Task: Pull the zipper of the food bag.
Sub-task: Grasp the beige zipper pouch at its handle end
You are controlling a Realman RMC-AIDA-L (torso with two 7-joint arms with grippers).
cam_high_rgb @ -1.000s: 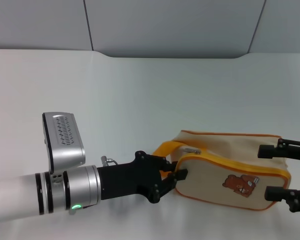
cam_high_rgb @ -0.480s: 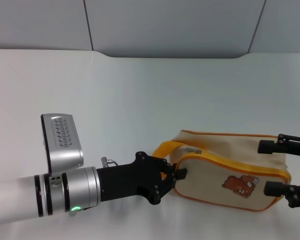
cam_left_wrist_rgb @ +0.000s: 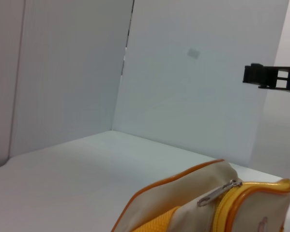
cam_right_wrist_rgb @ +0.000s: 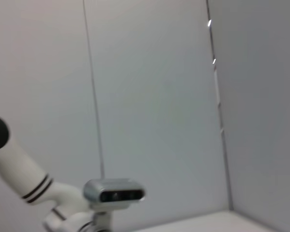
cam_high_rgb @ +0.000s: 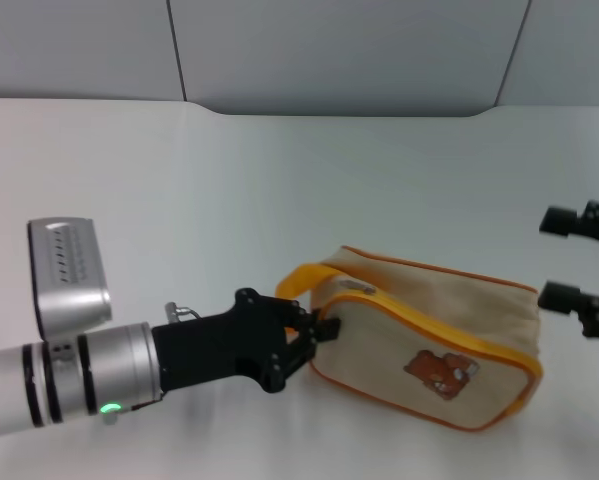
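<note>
The cream food bag point(cam_high_rgb: 424, 335) with its brown bear print lies tilted on the white table point(cam_high_rgb: 279, 180). Its yellow zipper point(cam_high_rgb: 431, 322) runs along the top edge, and the silver pull tab point(cam_high_rgb: 360, 288) lies at the left end, near the yellow strap handle point(cam_high_rgb: 299, 278). My left gripper point(cam_high_rgb: 314, 330) is shut on the bag's left end just below the tab. The left wrist view shows the bag point(cam_left_wrist_rgb: 183, 205) and the tab point(cam_left_wrist_rgb: 215, 194) close up. My right gripper point(cam_high_rgb: 567, 258) is open and empty, off the bag's right end and clear of it.
Grey wall panels point(cam_high_rgb: 329, 50) stand behind the table. The left arm's silver wrist camera point(cam_high_rgb: 69, 265) sticks up at the near left. One right finger shows far off in the left wrist view point(cam_left_wrist_rgb: 270, 77).
My left gripper has pulled back to the left, dragging the bag with it and tilting it. My right gripper, which straddled the bag's right end, now stands away from it, higher and to the right.
</note>
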